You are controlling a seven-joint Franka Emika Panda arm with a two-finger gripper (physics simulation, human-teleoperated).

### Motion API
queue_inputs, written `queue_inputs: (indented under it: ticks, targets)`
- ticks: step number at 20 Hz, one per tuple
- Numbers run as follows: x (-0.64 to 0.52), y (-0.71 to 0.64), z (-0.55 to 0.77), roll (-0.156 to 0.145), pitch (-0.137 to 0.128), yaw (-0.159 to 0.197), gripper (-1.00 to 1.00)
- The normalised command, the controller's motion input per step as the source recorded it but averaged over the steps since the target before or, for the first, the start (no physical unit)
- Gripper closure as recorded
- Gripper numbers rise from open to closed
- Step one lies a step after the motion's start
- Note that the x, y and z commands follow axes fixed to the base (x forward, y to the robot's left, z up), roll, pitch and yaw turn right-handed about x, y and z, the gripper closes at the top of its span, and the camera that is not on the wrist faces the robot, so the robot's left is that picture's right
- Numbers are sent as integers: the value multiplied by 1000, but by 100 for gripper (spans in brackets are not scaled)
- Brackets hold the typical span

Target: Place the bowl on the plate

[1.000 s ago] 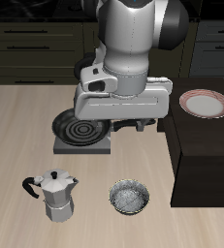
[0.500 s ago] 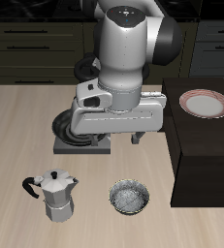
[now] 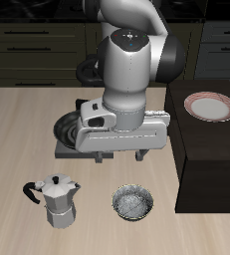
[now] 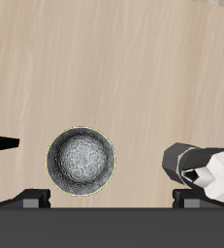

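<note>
We see the bowl (image 3: 133, 203) empty on the table (image 3: 17, 129) near its front edge, beside the moka pot (image 3: 56, 200). The plate (image 3: 210, 106), also empty, sits on a dark raised block (image 3: 201, 159). Our hand (image 3: 123, 157) hovers above, fingers (image 4: 32, 197) spread, holding nothing.

I see the bowl (image 4: 80, 161) upright on the wooden counter (image 4: 123, 68), with the moka pot (image 4: 203, 167) well apart from it.
</note>
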Motion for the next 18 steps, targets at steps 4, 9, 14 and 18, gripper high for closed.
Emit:
queue_inputs:
  ticks: [4, 9, 14, 18]
  targets:
    - [-60, 27, -169, -12, 2, -16, -100]
    - [-52, 25, -150, 8, 6, 0, -100]
    - [-34, 3, -135, 7, 10, 3, -100]
    - [21, -2, -116, 1, 16, -15, -100]
